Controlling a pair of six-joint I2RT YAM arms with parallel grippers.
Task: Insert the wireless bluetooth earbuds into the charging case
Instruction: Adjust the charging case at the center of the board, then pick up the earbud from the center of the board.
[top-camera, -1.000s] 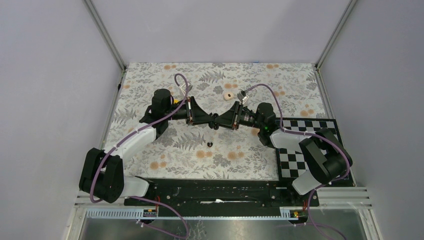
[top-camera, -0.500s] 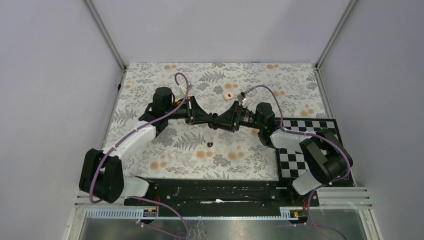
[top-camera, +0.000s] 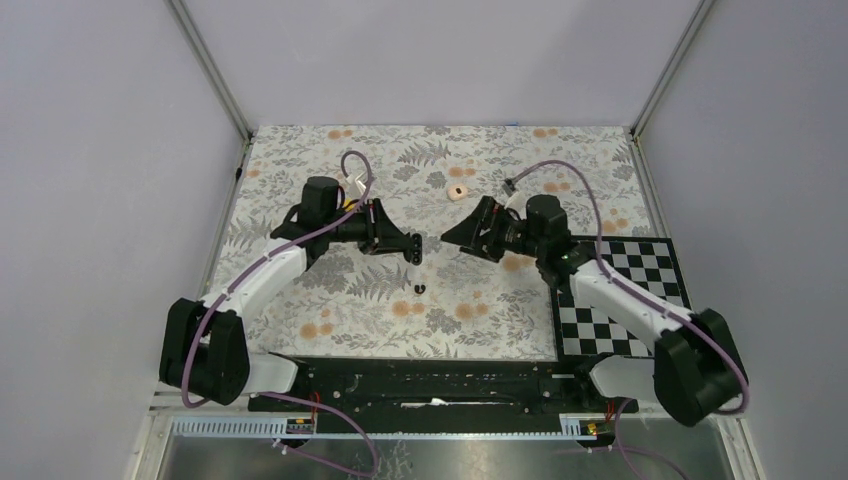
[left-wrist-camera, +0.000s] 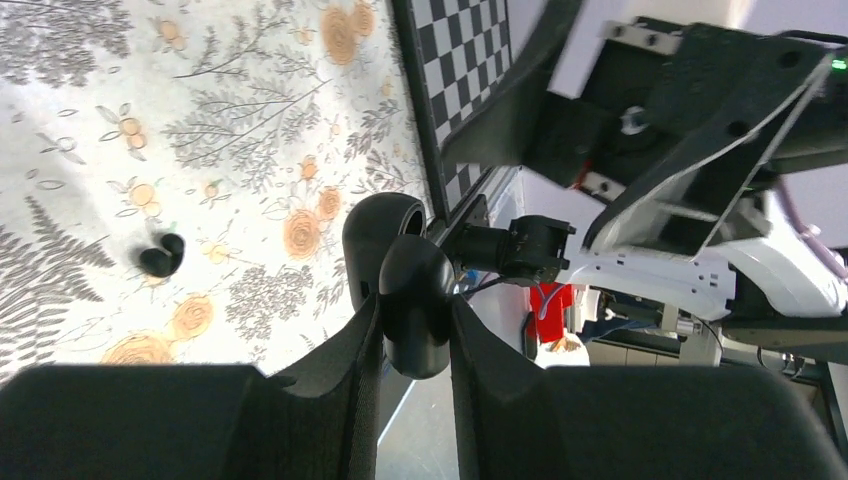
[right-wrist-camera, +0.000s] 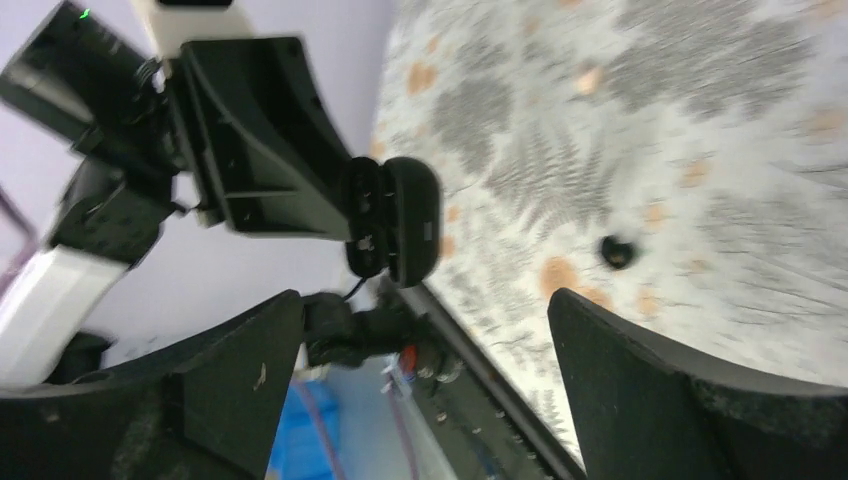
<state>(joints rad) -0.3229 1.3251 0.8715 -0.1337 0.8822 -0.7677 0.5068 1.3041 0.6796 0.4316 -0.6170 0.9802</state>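
Change: the right pincer (top-camera: 455, 232) has sprung wide and drawn back from the left pincer (top-camera: 412, 252); it holds nothing.
Meaning: the right arm is probably freed to fetch.
Left pincer: nearly closed, clamped on the charging case (left-wrist-camera: 412, 300) above the desk (top-camera: 300, 170).
Earbuds (left-wrist-camera: 160, 259): on the desk below the gap between the pincers, not inserted.
Case axis: long axis crosswise to the fingers; the parted shells seemingly face the right arm, though blur limits certainty.

We see a worktop (top-camera: 300, 160) printed with grey ferns and orange blossoms on white, and a black-and-white checkerboard (top-camera: 640, 270). The charging case (left-wrist-camera: 415, 310) is glossy black, the earbuds (left-wrist-camera: 162, 257) black, the disc (top-camera: 458, 192) peach, the cables (top-camera: 548, 164) purple.
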